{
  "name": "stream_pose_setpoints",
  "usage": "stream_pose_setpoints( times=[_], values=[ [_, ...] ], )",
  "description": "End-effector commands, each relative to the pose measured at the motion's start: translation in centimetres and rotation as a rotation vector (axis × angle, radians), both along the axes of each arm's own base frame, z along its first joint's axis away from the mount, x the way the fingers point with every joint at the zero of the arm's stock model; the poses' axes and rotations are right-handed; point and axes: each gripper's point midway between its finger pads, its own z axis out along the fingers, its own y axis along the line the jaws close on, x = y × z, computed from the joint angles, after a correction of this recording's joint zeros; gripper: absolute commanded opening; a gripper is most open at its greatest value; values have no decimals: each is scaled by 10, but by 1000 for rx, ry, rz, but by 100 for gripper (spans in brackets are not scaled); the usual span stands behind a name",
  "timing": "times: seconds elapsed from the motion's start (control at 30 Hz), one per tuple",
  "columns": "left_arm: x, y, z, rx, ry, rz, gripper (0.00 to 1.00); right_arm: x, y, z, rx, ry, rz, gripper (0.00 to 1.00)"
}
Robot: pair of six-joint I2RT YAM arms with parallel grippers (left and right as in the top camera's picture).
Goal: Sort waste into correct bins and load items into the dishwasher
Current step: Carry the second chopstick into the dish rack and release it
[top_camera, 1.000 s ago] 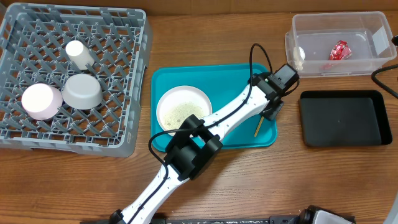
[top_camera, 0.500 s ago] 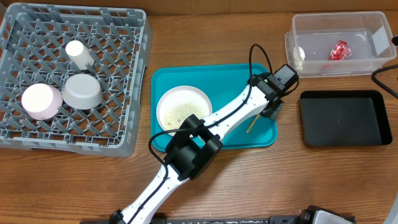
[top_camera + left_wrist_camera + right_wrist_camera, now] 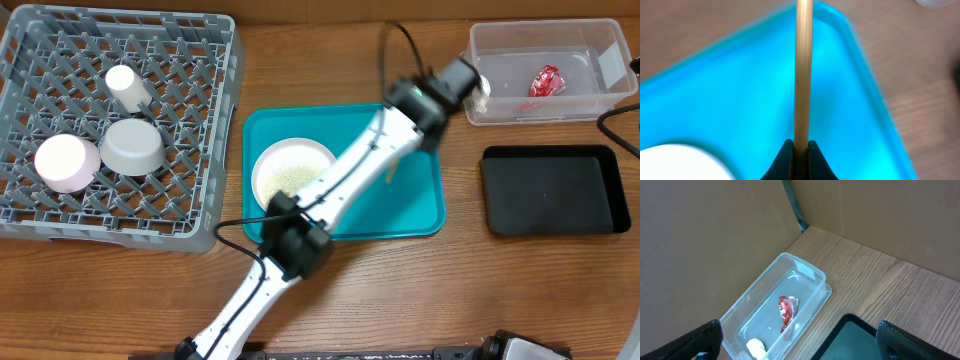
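Observation:
My left gripper (image 3: 800, 150) is shut on wooden chopsticks (image 3: 802, 75), which stick out ahead of it above the teal tray (image 3: 740, 100). From overhead the left gripper (image 3: 418, 138) hangs blurred over the tray's back right part, with the chopsticks (image 3: 393, 170) slanting down from it. The white plate (image 3: 293, 172) holds rice scraps. The clear tub (image 3: 548, 45) contains the red wrapper (image 3: 546, 80) and the white tissue (image 3: 481, 90). My right gripper (image 3: 805, 347) is open above the tub (image 3: 807, 277) and the black tray (image 3: 855, 340), with nothing between its fingers.
The grey dish rack (image 3: 225, 130) at the left holds a pink bowl (image 3: 66, 162), a grey-blue bowl (image 3: 132, 147) and a white cup (image 3: 127, 87). The black tray (image 3: 555, 190) lies right of the teal tray (image 3: 400, 210). Cardboard walls stand behind the tub.
The left gripper closed on the chopsticks at the tray's right edge, lifted them, and swung up toward the back. The right gripper has not moved.

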Motion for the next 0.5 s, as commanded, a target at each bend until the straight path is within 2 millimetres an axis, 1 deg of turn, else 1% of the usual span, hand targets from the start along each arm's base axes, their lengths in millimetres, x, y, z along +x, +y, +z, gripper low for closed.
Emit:
stream_pose_setpoints(
  times=[0.0,0.03,0.1,0.13,0.17,0.2,0.3,0.37,0.47],
  values=[
    [50,84,45,52,-136,263,4,-1,-2,1,-6,-3,-16,100],
    [54,108,54,71,-136,303,4,-1,-2,1,-6,-3,-16,100],
    [60,151,66,91,-122,373,4,-1,-2,1,-6,-3,-16,100],
    [63,178,72,108,-112,402,4,-1,-2,1,-6,-3,-16,100],
    [67,194,76,116,-113,415,4,-1,-2,1,-6,-3,-16,100],
    [72,211,77,120,-98,388,4,-1,-2,1,-6,-3,-16,100],
    [83,253,73,117,-52,365,4,-1,-2,1,-6,-3,-16,100],
    [87,283,66,113,-15,394,4,-1,-2,1,-6,-3,-16,100],
    [89,320,55,102,33,459,4,-1,-2,1,-6,-3,-16,100]
  ],
)
